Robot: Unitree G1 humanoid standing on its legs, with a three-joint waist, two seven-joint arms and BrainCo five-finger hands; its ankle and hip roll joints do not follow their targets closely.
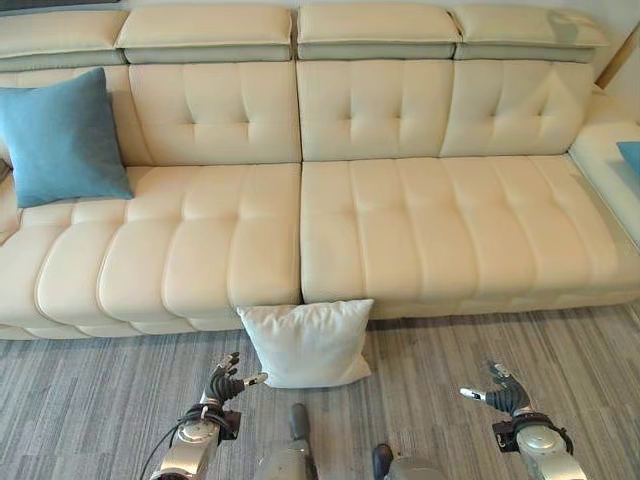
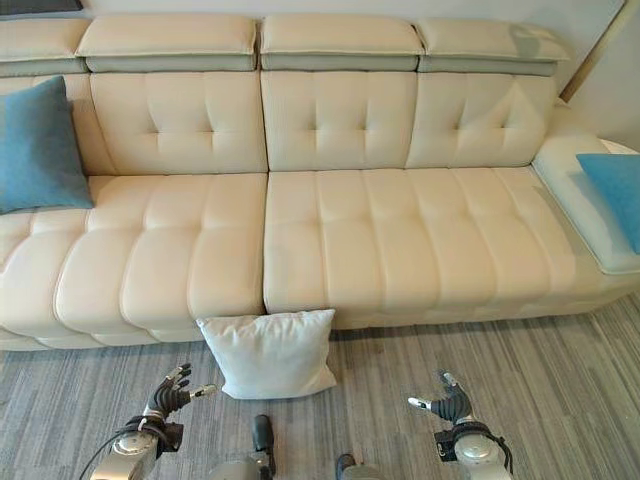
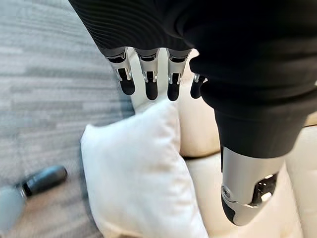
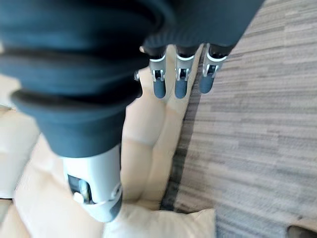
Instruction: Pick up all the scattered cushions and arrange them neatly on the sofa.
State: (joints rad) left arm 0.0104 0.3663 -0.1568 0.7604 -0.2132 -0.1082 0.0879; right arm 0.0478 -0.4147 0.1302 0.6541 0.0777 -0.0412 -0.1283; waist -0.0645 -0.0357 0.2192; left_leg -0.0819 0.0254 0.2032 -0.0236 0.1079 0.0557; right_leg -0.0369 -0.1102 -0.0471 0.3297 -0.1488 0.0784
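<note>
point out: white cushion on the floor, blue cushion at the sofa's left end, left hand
white cushion (image 1: 308, 343), left eye view, middle of its front face
blue cushion (image 1: 60, 140), left eye view, centre of its face
left hand (image 1: 226, 383), left eye view, on the curled fingers

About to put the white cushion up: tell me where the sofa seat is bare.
The sofa seat is bare from the blue cushion at its left end across both middle sections to the right corner, where a second blue cushion lies. The white cushion leans against the sofa front on the floor between the left hand and right hand, both open.
</note>
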